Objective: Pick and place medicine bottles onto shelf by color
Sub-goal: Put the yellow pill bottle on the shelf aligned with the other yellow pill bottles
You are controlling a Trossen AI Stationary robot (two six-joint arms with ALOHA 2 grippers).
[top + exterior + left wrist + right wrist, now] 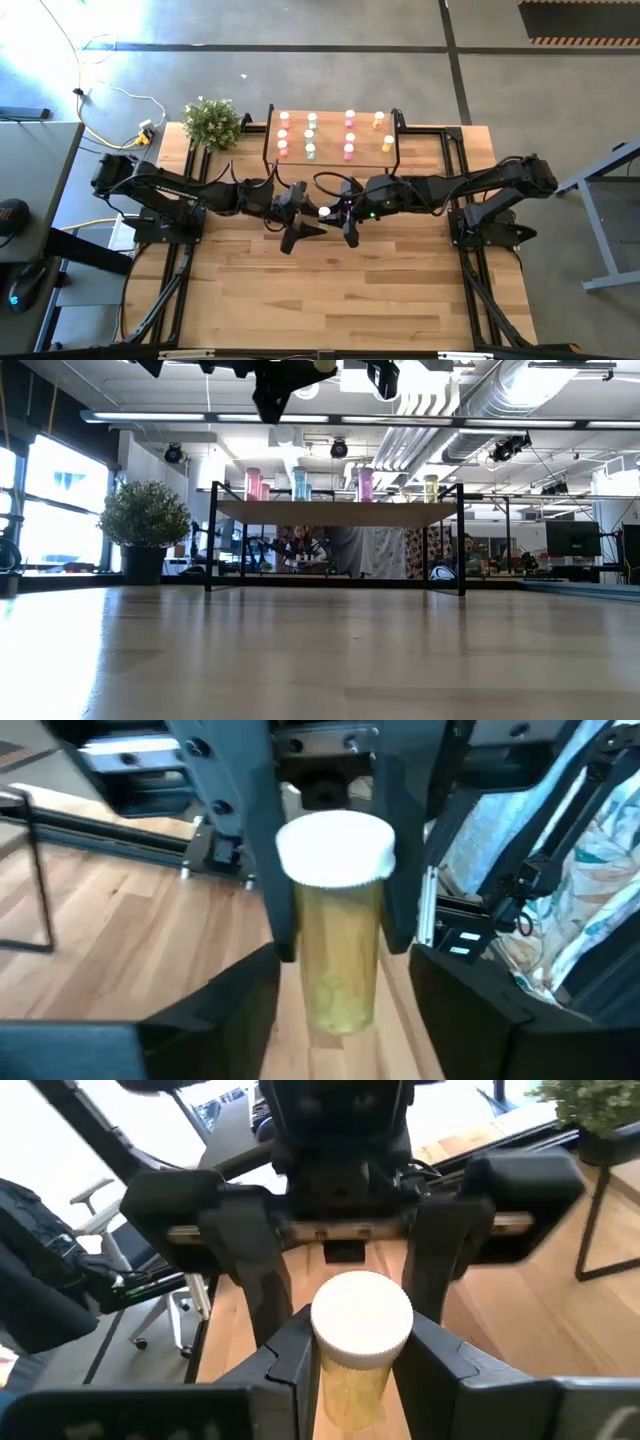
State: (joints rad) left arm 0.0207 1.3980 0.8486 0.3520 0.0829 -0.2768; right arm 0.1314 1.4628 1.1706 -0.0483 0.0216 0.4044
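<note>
Low view crops both arms; shelf [340,512] bottles' [365,484] labels perhaps too small.

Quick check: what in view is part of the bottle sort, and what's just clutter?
Job:
- yellow bottle, held by the right gripper, between the open fingers of the left gripper
- sorted bottles
- shelf

Lying about:
- plant
- floor cable
- person behind the table
</note>
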